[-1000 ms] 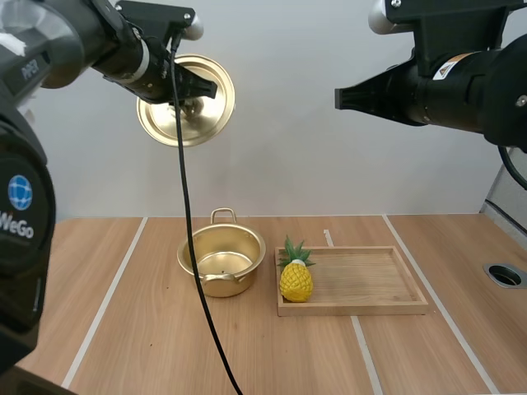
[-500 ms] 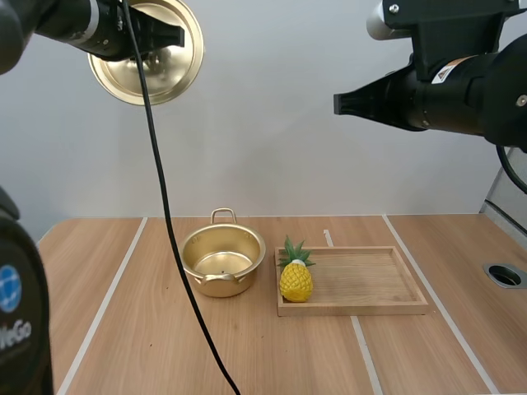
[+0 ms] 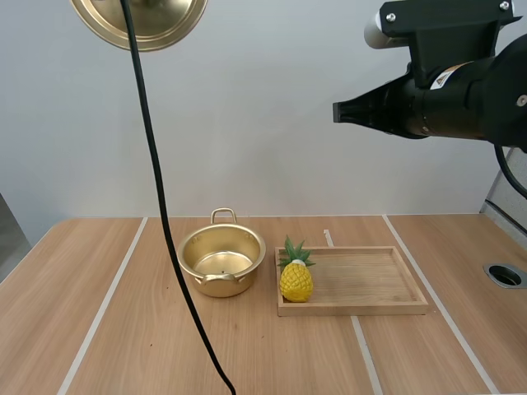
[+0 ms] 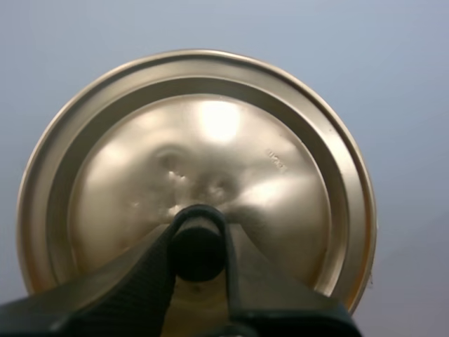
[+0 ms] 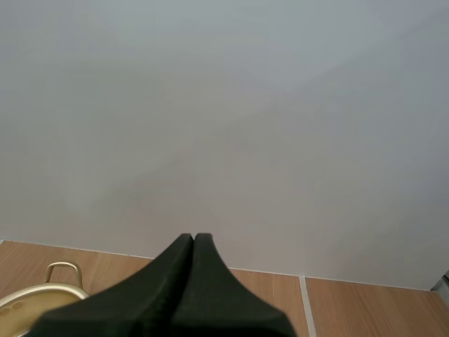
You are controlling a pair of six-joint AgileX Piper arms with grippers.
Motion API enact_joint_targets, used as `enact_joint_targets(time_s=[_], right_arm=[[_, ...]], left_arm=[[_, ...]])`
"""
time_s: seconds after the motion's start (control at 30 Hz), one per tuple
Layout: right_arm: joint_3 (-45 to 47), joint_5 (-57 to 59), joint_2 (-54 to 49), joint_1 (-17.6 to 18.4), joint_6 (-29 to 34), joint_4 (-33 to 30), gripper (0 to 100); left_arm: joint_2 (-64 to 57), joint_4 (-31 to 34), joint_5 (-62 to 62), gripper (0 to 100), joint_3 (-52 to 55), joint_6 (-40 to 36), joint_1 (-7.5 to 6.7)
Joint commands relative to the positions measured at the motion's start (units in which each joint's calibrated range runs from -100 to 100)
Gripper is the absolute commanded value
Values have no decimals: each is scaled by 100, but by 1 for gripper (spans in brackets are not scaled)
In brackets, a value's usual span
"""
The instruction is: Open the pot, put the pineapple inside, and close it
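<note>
A gold pot [image 3: 221, 262] stands open on the table, just left of a wooden tray [image 3: 362, 284]. A yellow pineapple [image 3: 296, 275] with a green crown stands upright in the tray's left end. The gold lid [image 3: 140, 20] hangs high at the upper left edge of the high view. In the left wrist view my left gripper [image 4: 198, 247] is shut on the lid's black knob [image 4: 198, 242], with the lid [image 4: 295, 182] spread behind it. My right gripper [image 3: 339, 112] is held high above the tray, and its fingers [image 5: 193, 246] lie together as one wedge, with the pot's rim [image 5: 42, 291] below.
A round hole [image 3: 505, 275] is set in the table at the right edge. Pale seam lines run across the wooden tabletop [image 3: 123, 346].
My left arm has lifted the lid up and to the left, nearly out of the high view. The right arm has sunk slightly; the pot and pineapple have stayed put.
</note>
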Motion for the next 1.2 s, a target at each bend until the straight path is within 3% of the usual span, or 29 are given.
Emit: enact_joint_targets(time_s=[0.0,0.5,0.9,1.17], right_arm=[[-55,22,-16,-6,-32,15,0],[-55,27,161,-6,-56,439,0],[-55,27,1317,-6,-1012,977,0],[-55,-128,1692,-6,-2026,1940,0]], left_arm=[[-157,-161,-355,0,-59,-49,7],[-262,-149,-218,0,-59,-49,7],[-262,-97,514,0,-59,-49,7],[-262,-97,514,0,-59,-49,7]])
